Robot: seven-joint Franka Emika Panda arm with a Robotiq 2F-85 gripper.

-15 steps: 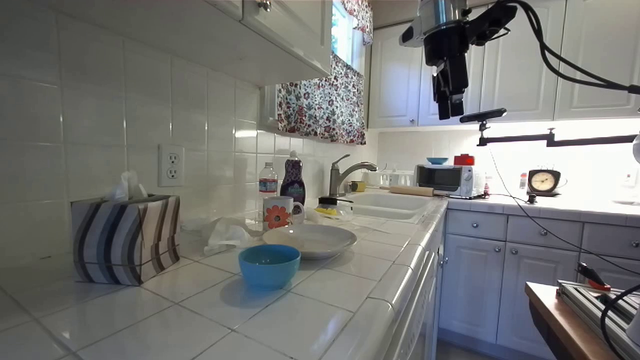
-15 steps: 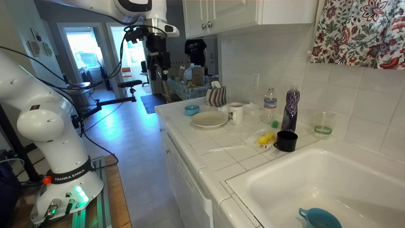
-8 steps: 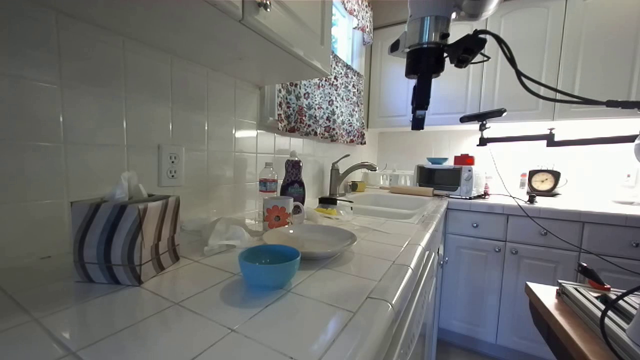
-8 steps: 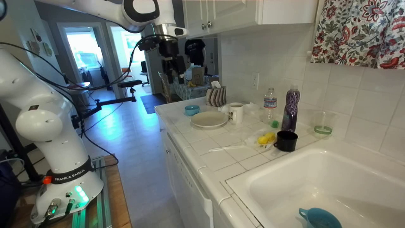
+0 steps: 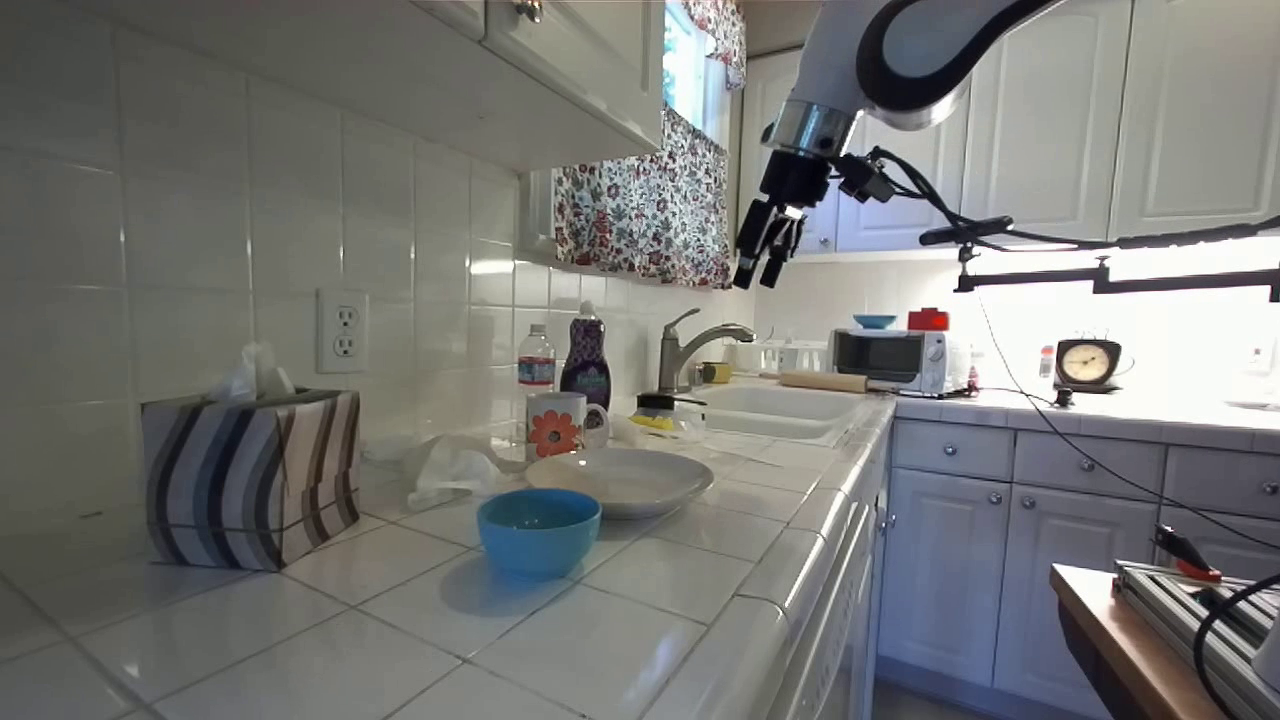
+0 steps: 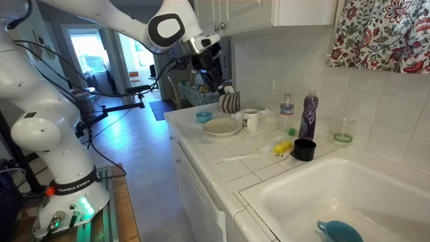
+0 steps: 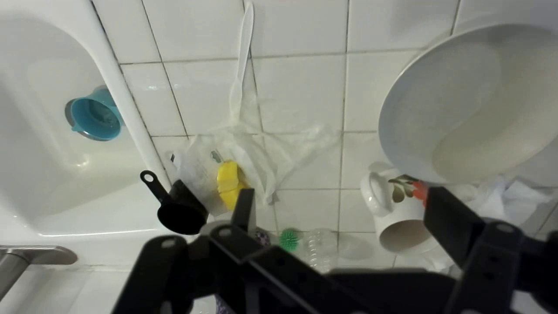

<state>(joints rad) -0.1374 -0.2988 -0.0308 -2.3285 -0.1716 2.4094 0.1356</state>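
My gripper hangs tilted above the tiled counter, jaws wide apart with nothing between them. It is high over the dishes in both exterior views. Below it in the wrist view, a white mug with a red flower lies toward the right finger. A pale plate rests beside the mug. Near the left finger appear a yellow object on crumpled clear plastic and a black cup with a handle. A green spiky ball and a clear bottle show between the fingers, partly hidden.
A blue bowl and a striped tissue box stand at one end of the counter. A purple soap bottle stands near the wall. The white sink holds a teal cup. An upper cabinet overhangs the counter.
The arm has reached out over the counter and come lower. The gripper, which hung nearly straight down before, now tilts. The dishes have not moved.
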